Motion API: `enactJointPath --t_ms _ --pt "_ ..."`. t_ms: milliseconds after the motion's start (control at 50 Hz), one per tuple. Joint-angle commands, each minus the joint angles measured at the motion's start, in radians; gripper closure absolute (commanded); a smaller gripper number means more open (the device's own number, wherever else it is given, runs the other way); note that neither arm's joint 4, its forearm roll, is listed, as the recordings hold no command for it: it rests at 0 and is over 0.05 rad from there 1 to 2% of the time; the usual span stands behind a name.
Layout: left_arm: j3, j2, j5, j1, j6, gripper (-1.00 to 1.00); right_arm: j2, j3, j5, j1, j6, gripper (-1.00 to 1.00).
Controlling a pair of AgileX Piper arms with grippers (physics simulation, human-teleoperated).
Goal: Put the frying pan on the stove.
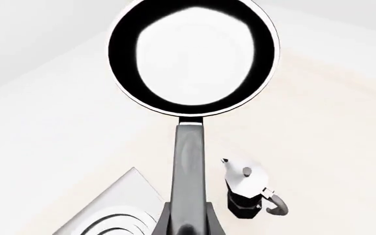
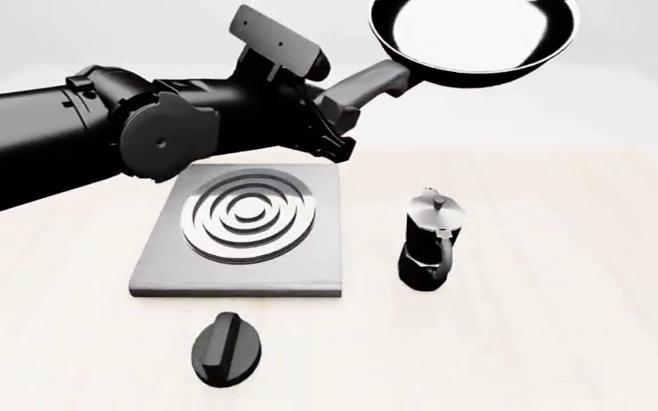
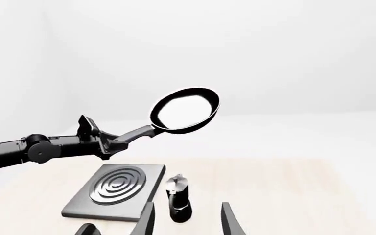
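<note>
Front view: table (image 2: 558, 325) carries everything but the frying pan. Left arm (image 2: 66, 154) reaches in from the left, its end effector (image 2: 335, 111) clamped on the handle of the frying pan (image 2: 475, 38), which is held up in the air, far-right of the stove and off the table. Stove (image 2: 243, 235) lies flat at centre-left, rings up, bare. Moka pot (image 2: 430, 240) stands upright just right of the stove. Black knob (image 2: 227, 349) lies near of the stove. Right end effector (image 3: 186, 220): fingers apart, holding nothing.
</note>
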Motion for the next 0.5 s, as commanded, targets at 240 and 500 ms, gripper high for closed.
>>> enactJointPath --t_ms 240,500 --pt "0.136 -0.136 -0.043 0.093 -0.004 1.00 0.000 -0.003 0.000 0.003 -0.007 -1.00" --pt "0.214 -0.179 -0.056 0.141 -0.003 1.00 0.000 0.000 0.000 0.004 -0.008 -1.00"
